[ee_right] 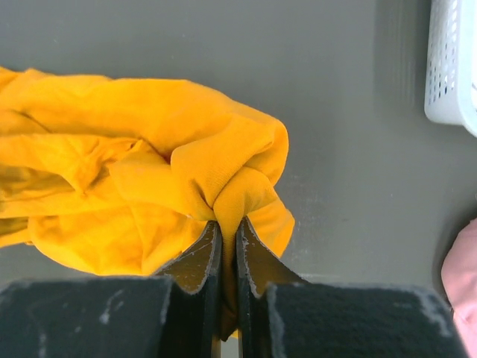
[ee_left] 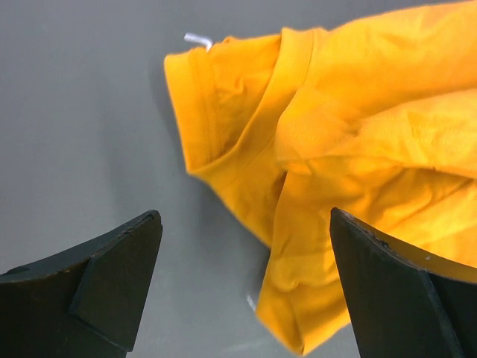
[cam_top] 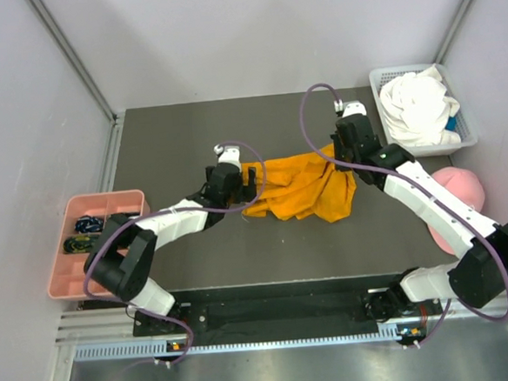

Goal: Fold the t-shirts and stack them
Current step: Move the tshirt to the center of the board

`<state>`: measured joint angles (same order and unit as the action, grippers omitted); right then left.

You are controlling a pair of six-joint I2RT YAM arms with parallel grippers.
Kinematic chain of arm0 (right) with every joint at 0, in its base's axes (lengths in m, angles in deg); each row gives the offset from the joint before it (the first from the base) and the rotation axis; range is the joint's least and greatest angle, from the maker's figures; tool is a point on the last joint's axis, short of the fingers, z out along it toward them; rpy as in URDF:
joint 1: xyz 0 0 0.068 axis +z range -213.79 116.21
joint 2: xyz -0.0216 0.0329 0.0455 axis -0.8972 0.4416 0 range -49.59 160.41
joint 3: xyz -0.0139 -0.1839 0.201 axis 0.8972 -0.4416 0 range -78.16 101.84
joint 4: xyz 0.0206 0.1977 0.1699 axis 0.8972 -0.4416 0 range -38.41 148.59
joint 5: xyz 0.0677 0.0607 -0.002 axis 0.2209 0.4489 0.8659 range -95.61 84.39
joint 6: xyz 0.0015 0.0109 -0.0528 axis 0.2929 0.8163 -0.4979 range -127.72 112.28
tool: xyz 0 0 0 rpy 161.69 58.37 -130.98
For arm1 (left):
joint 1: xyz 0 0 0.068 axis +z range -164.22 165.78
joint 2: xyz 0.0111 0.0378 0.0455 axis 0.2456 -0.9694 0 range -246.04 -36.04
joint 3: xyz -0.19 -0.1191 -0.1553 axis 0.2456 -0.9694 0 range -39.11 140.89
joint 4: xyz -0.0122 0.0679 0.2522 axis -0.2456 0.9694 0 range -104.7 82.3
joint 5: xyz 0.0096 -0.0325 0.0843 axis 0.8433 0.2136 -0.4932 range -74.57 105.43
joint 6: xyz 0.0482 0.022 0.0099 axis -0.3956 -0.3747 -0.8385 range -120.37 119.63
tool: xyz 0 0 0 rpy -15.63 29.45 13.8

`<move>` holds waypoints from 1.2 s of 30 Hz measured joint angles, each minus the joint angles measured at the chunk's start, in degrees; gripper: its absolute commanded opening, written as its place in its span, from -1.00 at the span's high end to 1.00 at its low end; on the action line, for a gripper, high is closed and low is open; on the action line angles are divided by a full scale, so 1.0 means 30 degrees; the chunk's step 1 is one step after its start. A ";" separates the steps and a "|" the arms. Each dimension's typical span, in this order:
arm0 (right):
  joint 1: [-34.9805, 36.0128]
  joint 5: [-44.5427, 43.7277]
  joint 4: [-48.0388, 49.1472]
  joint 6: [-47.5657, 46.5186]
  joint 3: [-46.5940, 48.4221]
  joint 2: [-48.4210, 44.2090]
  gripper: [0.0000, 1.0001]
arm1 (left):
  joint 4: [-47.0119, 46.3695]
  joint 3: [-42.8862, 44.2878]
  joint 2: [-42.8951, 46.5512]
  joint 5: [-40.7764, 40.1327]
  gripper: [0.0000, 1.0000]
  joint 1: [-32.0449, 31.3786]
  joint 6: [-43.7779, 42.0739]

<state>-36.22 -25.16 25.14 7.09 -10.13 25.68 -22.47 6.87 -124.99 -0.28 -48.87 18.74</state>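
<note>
The orange t-shirt [cam_top: 302, 187] lies crumpled in the middle of the dark table. My right gripper [cam_top: 350, 168] is shut on a fold at its right edge; the right wrist view shows the orange t-shirt [ee_right: 149, 164] bunched up and pinched between the jaws of the right gripper [ee_right: 229, 227]. My left gripper [cam_top: 246, 180] stands open at the shirt's left edge. In the left wrist view the orange t-shirt [ee_left: 335, 149] shows its hem and a sleeve, with the left gripper [ee_left: 246, 224] wide over a lower corner. A white t-shirt [cam_top: 418, 100] sits heaped in the basket.
A white plastic basket [cam_top: 468, 141] stands at the back right, its corner [ee_right: 451, 67] showing in the right wrist view. A pink cap [cam_top: 461, 189] lies under the right arm. A pink compartment tray [cam_top: 96, 241] with small items sits at the left edge.
</note>
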 measured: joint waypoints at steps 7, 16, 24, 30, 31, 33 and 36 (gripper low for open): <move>-0.0007 0.0073 0.0131 0.0000 -0.0437 -0.0299 1.00 | -0.0634 0.1916 -0.2098 0.0015 -0.85 0.0000 -0.0379; -0.0036 0.0095 0.0321 0.0007 -0.0794 -0.0634 1.00 | -0.1005 0.2769 -0.3060 0.0240 -0.24 0.0000 -0.0729; -0.0044 0.0102 0.0291 0.0015 -0.1005 -0.0721 1.00 | -0.1421 0.3315 -0.3738 0.0692 0.13 0.0000 -0.0852; -0.0095 0.0117 0.0204 0.0087 -0.1311 -0.0882 1.00 | -0.1872 0.3752 -0.4357 0.0889 0.24 0.0000 -0.0911; -0.0102 0.0131 0.0226 0.0109 -0.1341 -0.0896 1.00 | -0.1923 0.3789 -0.4422 0.0889 0.32 0.0000 -0.0911; -0.0109 0.0168 0.0233 0.0138 -0.1464 -0.0984 1.00 | -0.2018 0.3810 -0.4524 0.0874 0.51 0.0000 -0.0903; -0.0117 0.0219 0.0262 0.0153 -0.1683 -0.1064 1.00 | -0.2142 0.3847 -0.4612 0.0874 0.58 0.0000 -0.0903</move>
<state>-36.57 -24.50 25.92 7.54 -15.18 22.48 -28.90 18.41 -138.82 2.35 -48.87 16.03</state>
